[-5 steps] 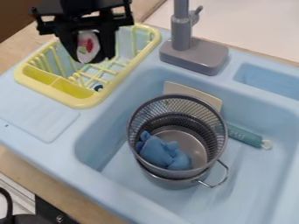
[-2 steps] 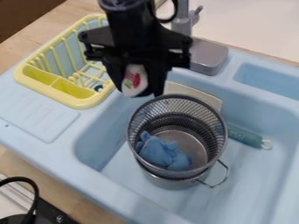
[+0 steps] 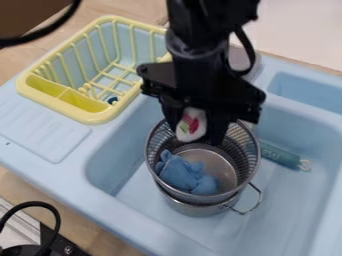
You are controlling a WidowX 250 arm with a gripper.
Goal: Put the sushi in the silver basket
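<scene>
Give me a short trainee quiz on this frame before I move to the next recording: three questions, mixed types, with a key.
1. Multiple choice: where is the sushi?
A) In the yellow dish rack
B) Held by the black tool, over the silver basket
C) Lying on the counter

2. True or false: a soft blue object lies inside the basket.

3. Fill in the blank: the basket stands within the light-blue ____.

Key: 1. B; 2. True; 3. sink

Prob. a lab w/ toy-kitchen setup: blue play sink point(image 3: 107, 200), yellow dish rack point(image 3: 95, 119), black robot arm point(image 3: 200, 60).
</scene>
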